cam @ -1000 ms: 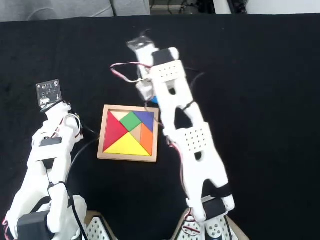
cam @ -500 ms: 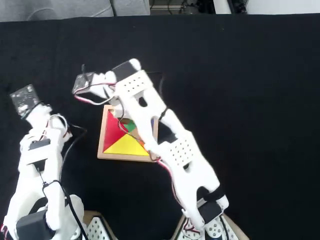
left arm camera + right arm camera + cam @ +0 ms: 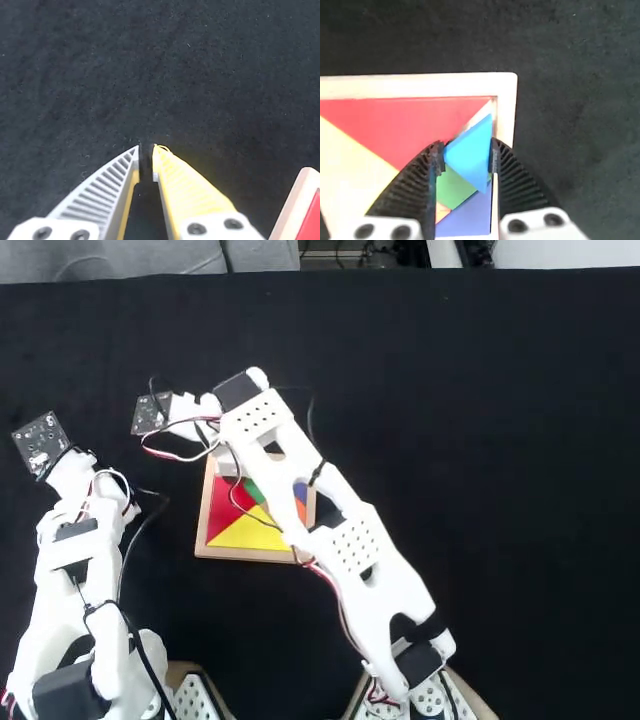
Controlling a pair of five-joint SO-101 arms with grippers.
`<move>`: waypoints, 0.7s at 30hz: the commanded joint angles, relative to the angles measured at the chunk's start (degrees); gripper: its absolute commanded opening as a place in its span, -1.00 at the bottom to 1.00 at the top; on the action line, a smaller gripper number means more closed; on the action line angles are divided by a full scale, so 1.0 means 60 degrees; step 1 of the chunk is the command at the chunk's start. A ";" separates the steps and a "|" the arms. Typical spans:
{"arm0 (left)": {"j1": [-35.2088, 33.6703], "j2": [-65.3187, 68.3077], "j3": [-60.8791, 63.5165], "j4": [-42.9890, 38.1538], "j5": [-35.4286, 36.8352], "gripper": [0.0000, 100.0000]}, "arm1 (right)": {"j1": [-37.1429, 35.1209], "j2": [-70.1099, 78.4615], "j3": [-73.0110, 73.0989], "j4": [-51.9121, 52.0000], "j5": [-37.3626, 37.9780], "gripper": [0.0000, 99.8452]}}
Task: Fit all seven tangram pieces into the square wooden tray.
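1. The left arm (image 3: pixel 75 540) stands at the left side of the black table (image 3: pixel 480 440), apart from the tray.
2. The left claw (image 3: pixel 146 148) has its two fingers pressed together with nothing between them, low over the black table.
3. The wooden tray (image 3: pixel 205 540) lies flat, just right of the left arm. In it are a red triangle (image 3: pixel 222 512), a yellow triangle (image 3: pixel 250 533), a green piece (image 3: pixel 256 492) and an orange piece (image 3: pixel 300 508).
4. The right arm (image 3: pixel 350 540) lies across the tray, with its tip at the far left corner.
5. The right claw (image 3: pixel 466 149) is clamped on a light blue triangle (image 3: pixel 470 162). It is over a bare spot in that corner, just beside the red triangle. Whether the piece touches the tray cannot be told.
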 commanded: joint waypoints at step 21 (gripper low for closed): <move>-0.0037 -0.0088 -0.0579 -0.0190 0.0059 -0.87 | -0.0147 -0.0212 -0.0154 0.0366 0.0088 -0.50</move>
